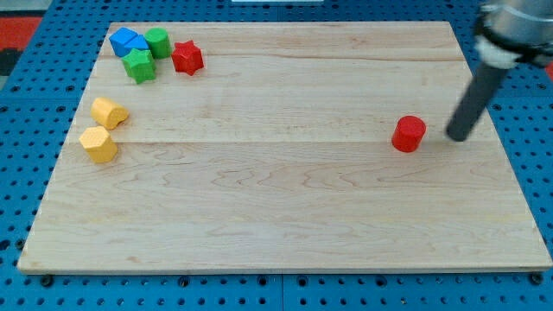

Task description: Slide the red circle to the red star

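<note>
- My tip (457, 136) rests on the wooden board (285, 233) at the right of the frame, free of every block; being a bare rod, it holds nothing and has nothing to open or close.
- The red circle (409, 134) stands just to the left of my tip, near it but with a sliver of board showing between them, so they are not touching.
- The red star (187, 58) sits far off at the upper left of the frame, well apart from the circle.
- The relation that matters: my tip lies on the circle's right side, and the star lies to the circle's left and higher in the frame. I judge the tip is nearly behind the circle for a leftward push, though a spot slightly lower than the circle would aim it better at the star.
- Beside the star cluster two green blocks (148, 53) and two blue blocks (129, 41); a push that overshoots could disturb them.
- Two yellow blocks (104, 128) lie at the left edge, below that line of travel.
</note>
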You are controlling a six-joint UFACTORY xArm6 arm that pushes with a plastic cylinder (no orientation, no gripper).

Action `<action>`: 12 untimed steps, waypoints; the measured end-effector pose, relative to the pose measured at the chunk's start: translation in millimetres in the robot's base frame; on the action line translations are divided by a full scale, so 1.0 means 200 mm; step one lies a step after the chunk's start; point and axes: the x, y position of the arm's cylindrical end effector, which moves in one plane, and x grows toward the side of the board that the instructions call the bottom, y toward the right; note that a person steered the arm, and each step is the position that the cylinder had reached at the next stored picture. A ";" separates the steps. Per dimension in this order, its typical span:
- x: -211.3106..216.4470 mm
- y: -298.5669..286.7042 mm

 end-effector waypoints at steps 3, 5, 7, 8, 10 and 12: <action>-0.07 -0.15; -0.21 -1.25; -0.02 -1.22; -0.01 -1.60; -0.37 -1.59; -0.50 -1.50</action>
